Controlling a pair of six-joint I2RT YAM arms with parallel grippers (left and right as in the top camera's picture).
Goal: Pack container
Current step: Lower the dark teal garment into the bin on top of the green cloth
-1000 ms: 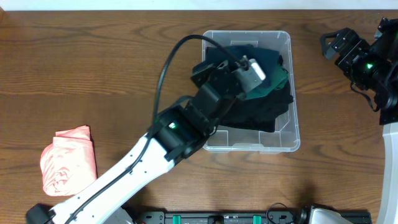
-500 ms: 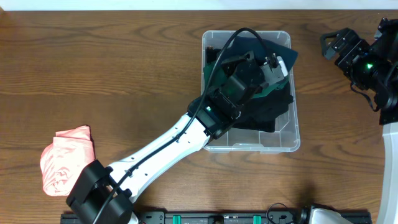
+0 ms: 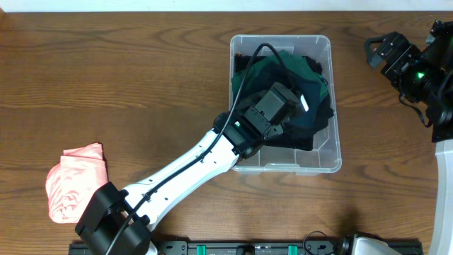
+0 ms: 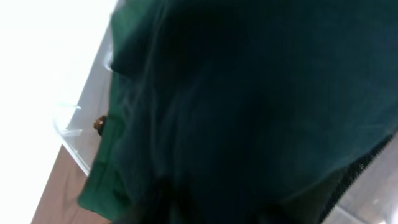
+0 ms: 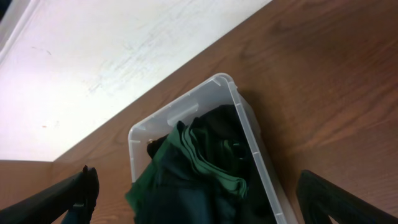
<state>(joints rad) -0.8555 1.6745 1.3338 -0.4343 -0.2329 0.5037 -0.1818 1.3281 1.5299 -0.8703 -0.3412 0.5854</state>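
Container (image 3: pixel 283 162), one; pink garment (image 3: pixel 78 181), one.

The left gripper (image 3: pixel 291 100) is hidden under its own wrist, so its jaws cannot be read. Up close, mostly blurred green cloth (image 4: pixel 249 106) is seen. The container (image 5: pixel 180 109) is cut off at the bottom edge of the right wrist view.

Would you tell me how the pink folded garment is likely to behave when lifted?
The pink garment looks soft and creased, so it would probably droop and unfold if pinched at one edge. It lies flat on the table, so rolling seems unlikely. Being thin cloth, it is likely light.
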